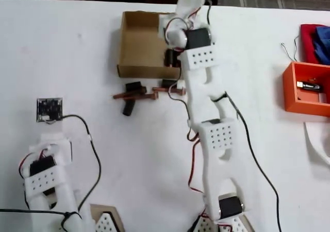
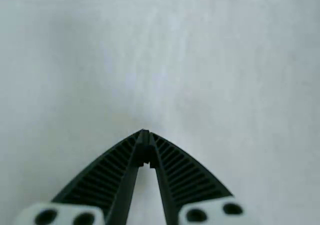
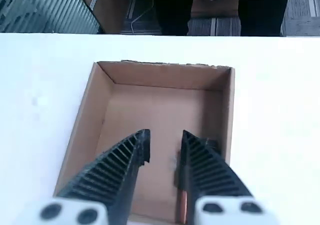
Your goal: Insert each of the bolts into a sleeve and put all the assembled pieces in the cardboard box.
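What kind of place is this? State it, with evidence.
Probably a robotics lab bench: two robot arms at a white table, a cardboard box, loose copper bolts and black sleeves.

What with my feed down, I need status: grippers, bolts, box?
Left gripper shut over bare table. Right gripper open above cardboard box, two dark pieces inside. Bolts and sleeves loose beside box; nothing blocking.

Left fingers (image 2: 110, 180) seemingly together, right (image 3: 117, 167) apart
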Controlling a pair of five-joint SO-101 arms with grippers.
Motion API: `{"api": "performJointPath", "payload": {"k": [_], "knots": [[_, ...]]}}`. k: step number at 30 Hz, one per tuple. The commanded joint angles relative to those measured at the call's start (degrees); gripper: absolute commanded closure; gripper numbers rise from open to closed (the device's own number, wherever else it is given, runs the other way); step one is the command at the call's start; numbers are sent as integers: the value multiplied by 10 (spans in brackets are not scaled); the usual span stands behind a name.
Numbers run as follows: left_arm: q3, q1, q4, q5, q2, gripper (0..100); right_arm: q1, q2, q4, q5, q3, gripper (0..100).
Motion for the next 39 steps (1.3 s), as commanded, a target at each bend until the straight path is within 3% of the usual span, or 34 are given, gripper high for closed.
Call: {"api": "performJointPath", "payload": {"k": [1,9,13,16,23,27,30,34,39], "knots": [[-1,-4,-11,4,-4,972,6,-76,57,0,-25,906],[-1,-3,-11,4,-4,971,1,-126,200,-4,-25,905],[-1,-3,-11,4,-4,971,-42,-150,266,22,-13,905],[-1,-3,-11,4,-4,971,-82,-189,265,72,55,905],[-1,-4,-11,4,-4,972,-189,-342,257,42,357,903],[-5,-7,-13,8,-4,972,-203,-333,160,33,469,863],[-7,-34,-19,56,-4,972,-218,-298,132,-11,487,807],[-4,-84,-60,130,-4,970,-237,-233,117,-96,486,802],[-1,-98,-72,167,-3,969,-247,-144,77,-135,476,802]]}}
